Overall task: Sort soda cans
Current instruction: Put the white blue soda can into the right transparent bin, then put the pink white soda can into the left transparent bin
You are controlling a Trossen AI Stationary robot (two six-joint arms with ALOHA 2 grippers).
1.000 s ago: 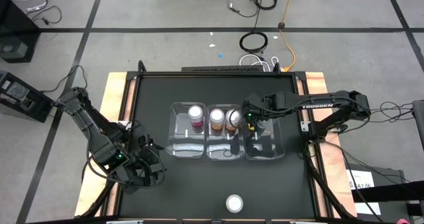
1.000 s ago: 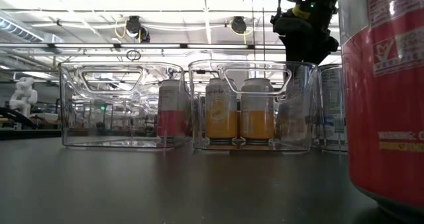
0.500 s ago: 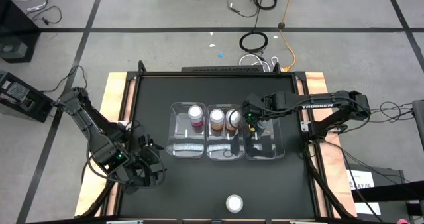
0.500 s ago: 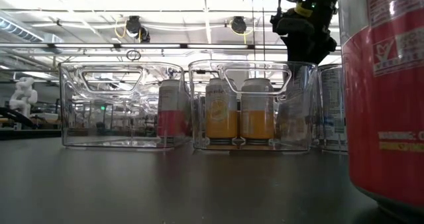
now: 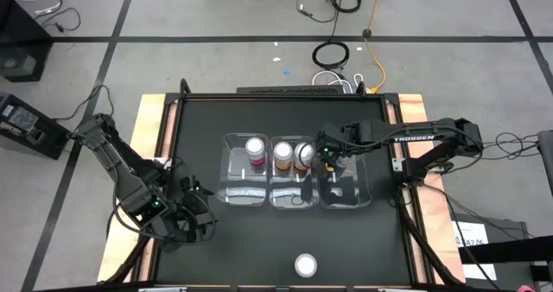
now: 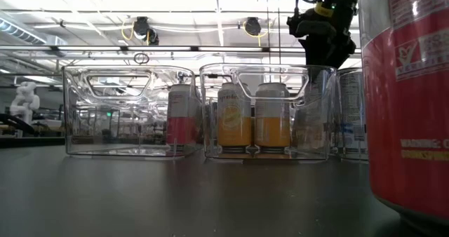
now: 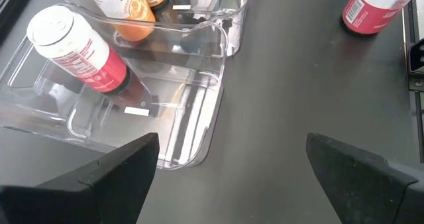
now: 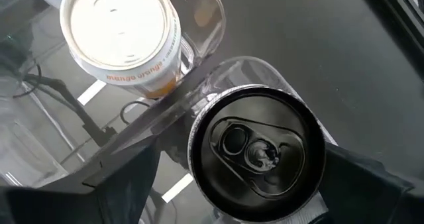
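Unmoved: two orange cans (image 5: pixel 292 155), two pink (image 5: pixel 256 147).

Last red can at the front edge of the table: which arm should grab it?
Left, probably. Its claw is open and empty at the table's front-left, nearer the lone red can. The right claw is over the right bin, above a dark can.

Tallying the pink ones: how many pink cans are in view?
2. One pink can in the left bin; a second pink can alone on the table, near its front edge.
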